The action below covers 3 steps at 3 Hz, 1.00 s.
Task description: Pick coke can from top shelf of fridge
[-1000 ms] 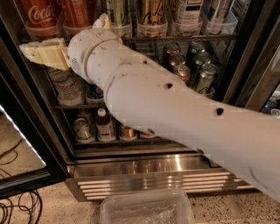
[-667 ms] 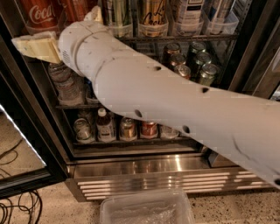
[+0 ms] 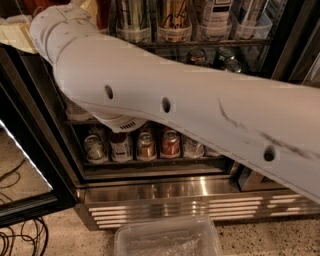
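My gripper [image 3: 47, 17] is at the top left, at the top shelf [image 3: 200, 44] of the fridge [image 3: 190, 197]. Its two cream fingers [image 3: 15, 37] stand apart, one out to the left and one near the top edge. A sliver of the red coke can [image 3: 34, 4] shows at the top edge between them; the wrist hides the rest, so I cannot tell whether they touch. My thick white arm [image 3: 190, 110] crosses the whole view in front of the shelves. A strip of a second red can [image 3: 103, 12] shows just right of the wrist.
Tall cans in clear trays [image 3: 175, 25] line the top shelf to the right. Small cans [image 3: 146, 145] stand on the bottom rack. The open glass door [image 3: 25, 200] is at the left, cables [image 3: 15, 240] lie on the floor, and a clear plastic bin [image 3: 165, 240] sits below the grille.
The arm has risen and reached further in and left; the wrist now covers the red cans on the top shelf that showed before.
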{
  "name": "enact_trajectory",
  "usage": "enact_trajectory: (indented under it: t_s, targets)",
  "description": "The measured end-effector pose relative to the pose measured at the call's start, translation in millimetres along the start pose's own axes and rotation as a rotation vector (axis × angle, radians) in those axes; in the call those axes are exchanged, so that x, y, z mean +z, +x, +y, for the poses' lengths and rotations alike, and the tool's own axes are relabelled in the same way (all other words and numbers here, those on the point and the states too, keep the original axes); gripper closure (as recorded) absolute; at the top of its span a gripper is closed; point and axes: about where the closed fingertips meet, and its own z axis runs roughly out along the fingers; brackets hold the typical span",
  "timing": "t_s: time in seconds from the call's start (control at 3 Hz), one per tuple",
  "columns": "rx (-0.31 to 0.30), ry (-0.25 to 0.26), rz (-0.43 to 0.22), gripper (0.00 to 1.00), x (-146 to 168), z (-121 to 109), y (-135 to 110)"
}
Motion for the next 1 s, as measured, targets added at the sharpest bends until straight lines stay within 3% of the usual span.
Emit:
enact_trajectory:
  t_s: [0.33,1.0]
  targets:
    - [0.000,0.000,0.000,0.00,0.0,0.0,0.0]
    - [-0.061,-0.006,0.044,0.06,6.6,34.2,2.7]
